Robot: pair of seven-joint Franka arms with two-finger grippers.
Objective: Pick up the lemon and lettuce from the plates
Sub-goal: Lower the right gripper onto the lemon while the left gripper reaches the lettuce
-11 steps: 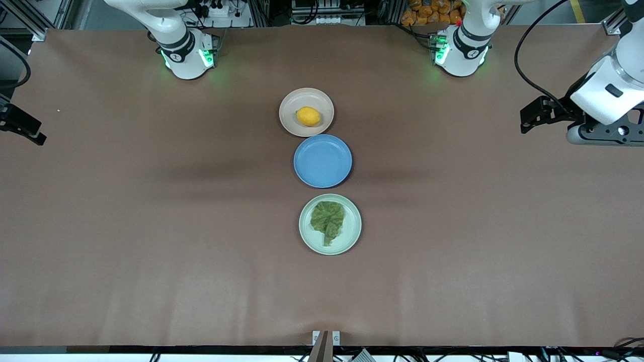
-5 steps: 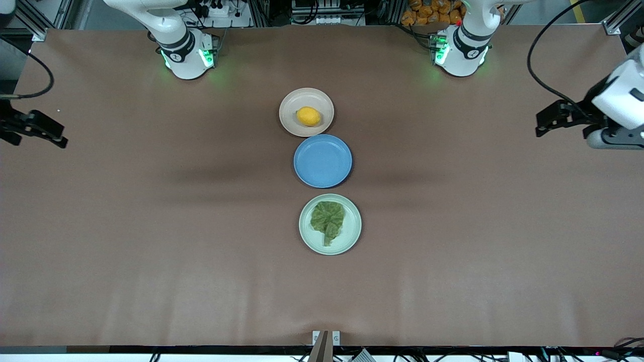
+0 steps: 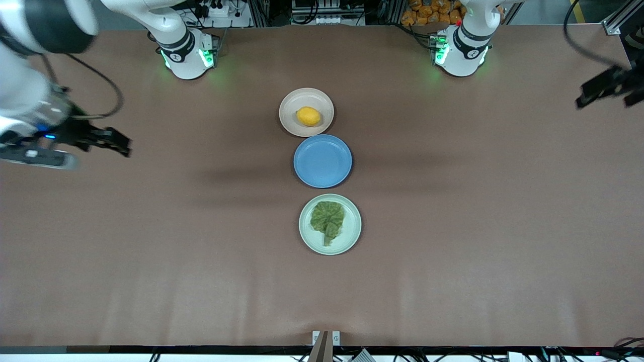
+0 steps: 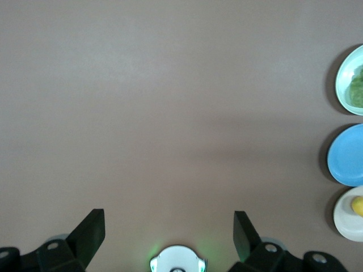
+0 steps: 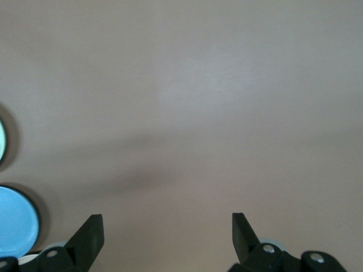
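Note:
The lemon [image 3: 308, 116] lies on the beige-pink plate [image 3: 289, 103], the plate closest to the arms' bases. The lettuce [image 3: 327, 218] lies flat on the mint green plate [image 3: 352, 236], the plate nearest the front camera. My right gripper [image 3: 125, 146] is open and empty, over bare table toward the right arm's end. My left gripper [image 3: 582, 100] is open and empty at the left arm's end of the table. The left wrist view shows its open gripper [image 4: 170, 218], the lemon [image 4: 358, 205] and the lettuce [image 4: 357, 88]. The right wrist view shows its open gripper [image 5: 167, 221].
An empty blue plate [image 3: 322, 161] sits between the two task plates, touching the beige-pink one. It also shows in the left wrist view [image 4: 347, 156] and the right wrist view [image 5: 17, 221]. Brown table [image 3: 151, 251] spreads round the plates. Arm bases [image 3: 187, 55] stand at the back edge.
My right gripper has moved in over the table toward the plates. My left gripper has drawn back toward the left arm's end of the table. The plates and food have not moved.

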